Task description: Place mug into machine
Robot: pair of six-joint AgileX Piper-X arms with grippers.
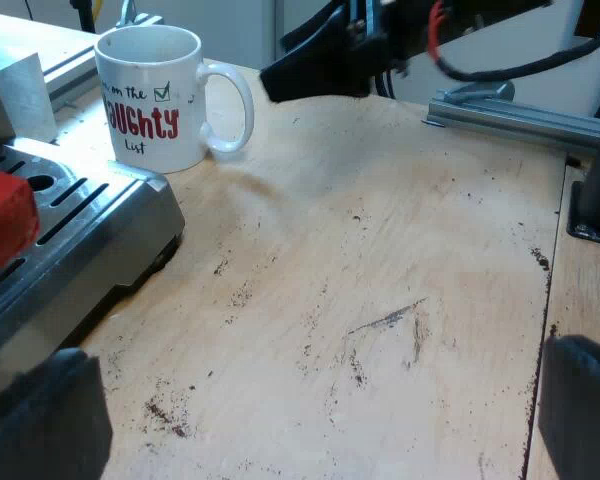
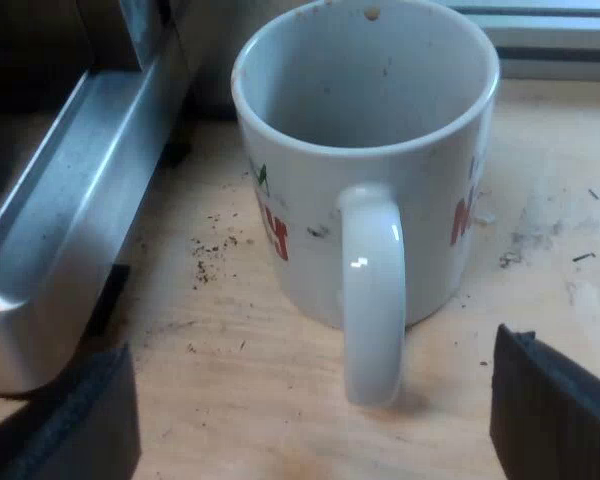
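mug upright on table, beside machine

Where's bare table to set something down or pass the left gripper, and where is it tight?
Free: the wide wooden tabletop between the machine's drip tray and the metal rail, bare but for scattered coffee grounds. Tight: around the mug, a narrow strip from the tray, with the right gripper close at its handle side.

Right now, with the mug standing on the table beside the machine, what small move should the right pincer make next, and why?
Probably ease the right pincer forward so its open fingers straddle the handle, then close. The mug stands upright and empty on the table beside the machine's tray. Its handle faces the pincer, with a finger apart from it on either side.
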